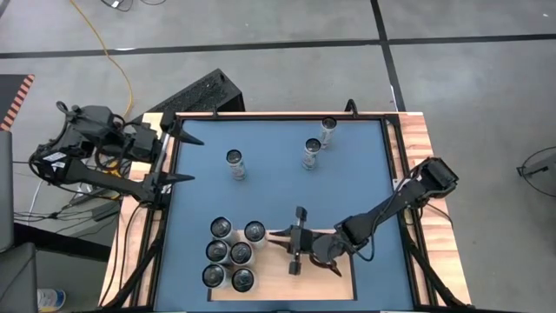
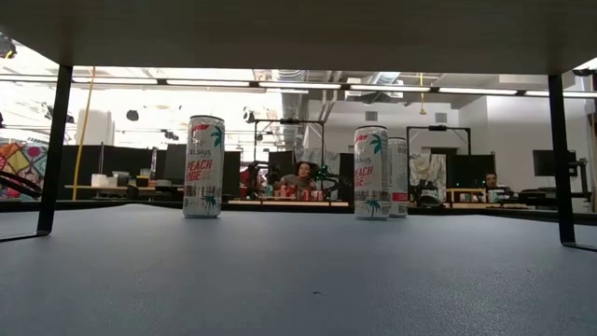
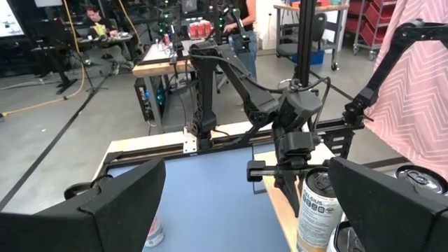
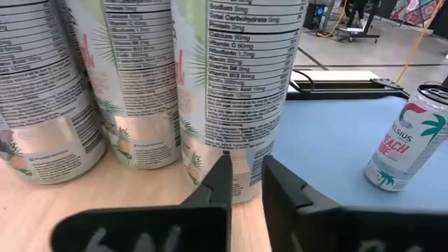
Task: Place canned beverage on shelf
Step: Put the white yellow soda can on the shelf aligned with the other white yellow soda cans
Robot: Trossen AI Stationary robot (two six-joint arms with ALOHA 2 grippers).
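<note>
High view: six cans clustered on the shelf; right gripper just beside them, three more on the blue surface.

Right wrist view: fingers nearly pinched together, holding nothing.

Left wrist view: left gripper spread wide, idle.

Likely rigid, smooth, slippery; best grasped mid-body.

You have six cans on the one shelf, three cans on the blue surface

The shelf, a flat pale wood-grain panel, stands raised above the blue surface, bearing six upright cans (clustered at one end).
</note>
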